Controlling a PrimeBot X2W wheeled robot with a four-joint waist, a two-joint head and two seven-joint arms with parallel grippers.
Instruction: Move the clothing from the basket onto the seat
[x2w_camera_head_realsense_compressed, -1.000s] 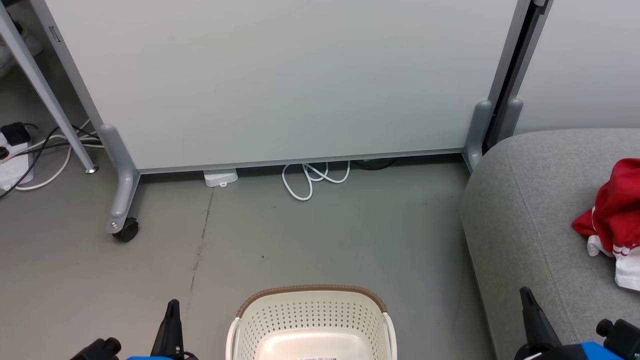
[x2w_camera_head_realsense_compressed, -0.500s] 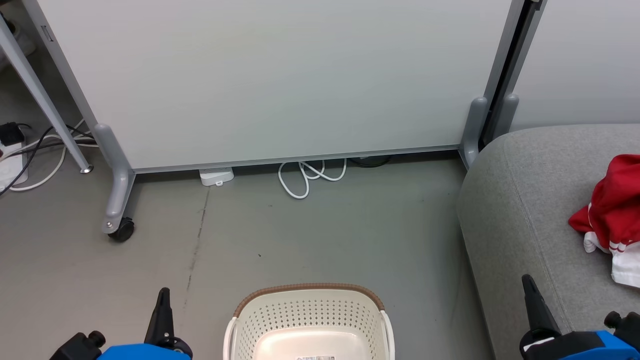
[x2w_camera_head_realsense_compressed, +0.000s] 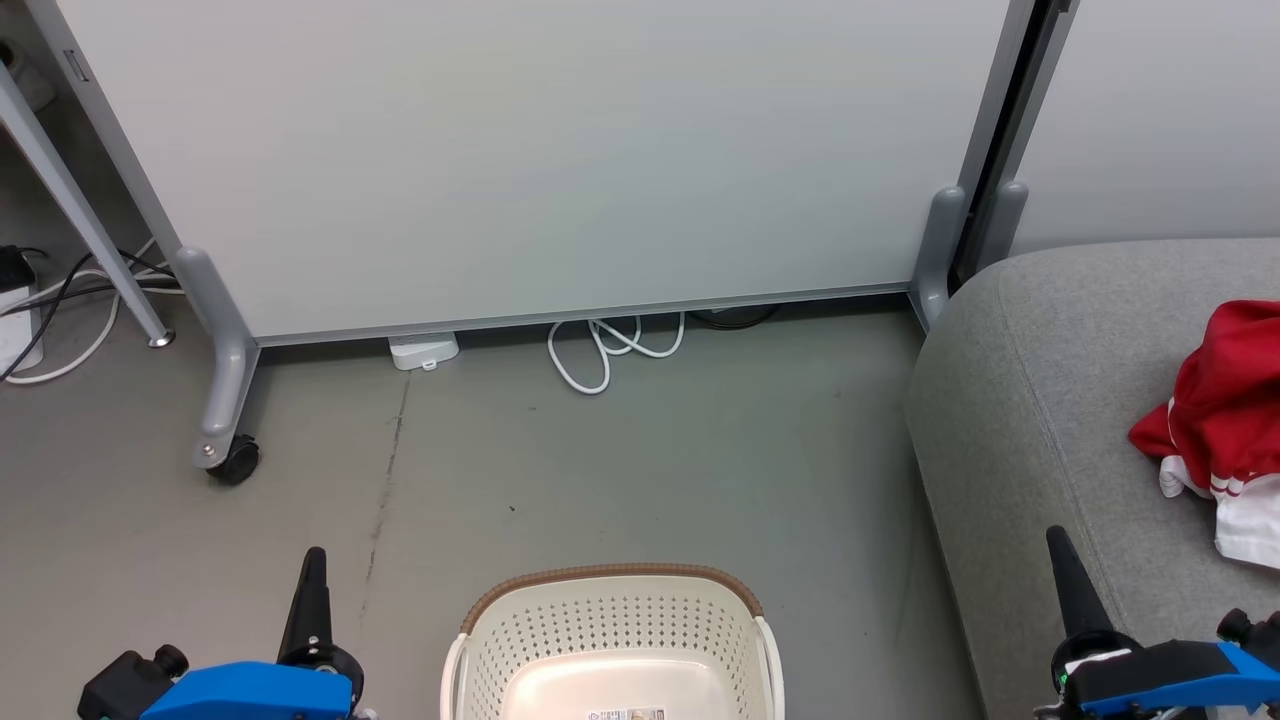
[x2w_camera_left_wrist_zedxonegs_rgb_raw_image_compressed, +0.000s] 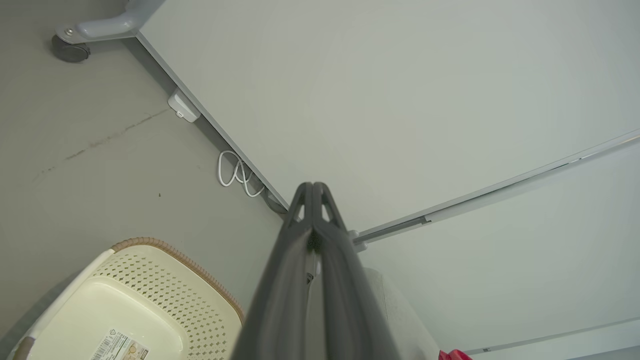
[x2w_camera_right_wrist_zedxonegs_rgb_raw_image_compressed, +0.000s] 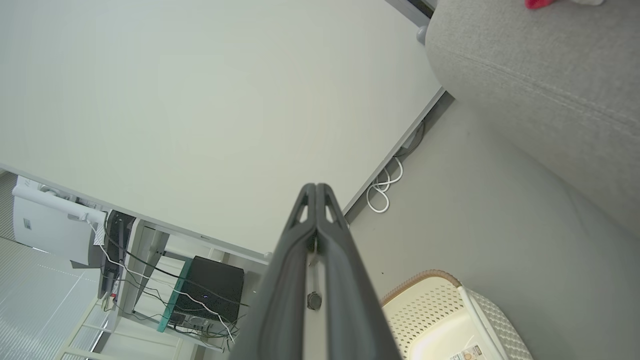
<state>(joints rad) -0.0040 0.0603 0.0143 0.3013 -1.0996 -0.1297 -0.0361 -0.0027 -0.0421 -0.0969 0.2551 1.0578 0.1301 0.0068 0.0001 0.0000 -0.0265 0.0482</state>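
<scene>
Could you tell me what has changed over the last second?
The left gripper and right gripper rose higher in the head view, fingers shut, holding nothing. The scene's slight shift is camera motion. The bright red clothing stays on the light grey fabric seat; the cream-white perforated basket stays empty.

place: office/lab | cues: wheeled partition panel, floor cables, grey sofa
</scene>
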